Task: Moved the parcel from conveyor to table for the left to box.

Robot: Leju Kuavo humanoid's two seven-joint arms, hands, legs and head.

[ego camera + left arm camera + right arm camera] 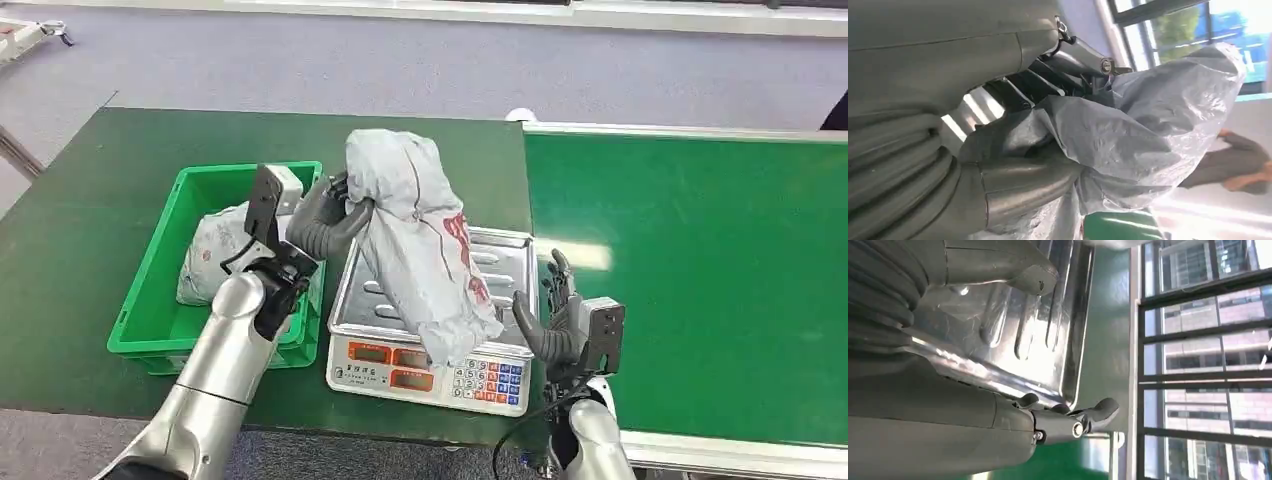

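Grey parcel (420,235) gripped by left hand (325,215) (seemingly touching scale (500,250)) — right hand (560,320) released.

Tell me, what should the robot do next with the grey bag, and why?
Probably swing the left hand sideways toward the green crate. It grips the grey parcel near the top, the parcel's bottom end hangs at the scale, and the right hand is open.

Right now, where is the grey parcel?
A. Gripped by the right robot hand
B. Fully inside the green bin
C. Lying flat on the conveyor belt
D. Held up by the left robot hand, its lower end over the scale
D: the left robot hand grips the grey parcel near its top, and its lower end hangs over the scale tray.
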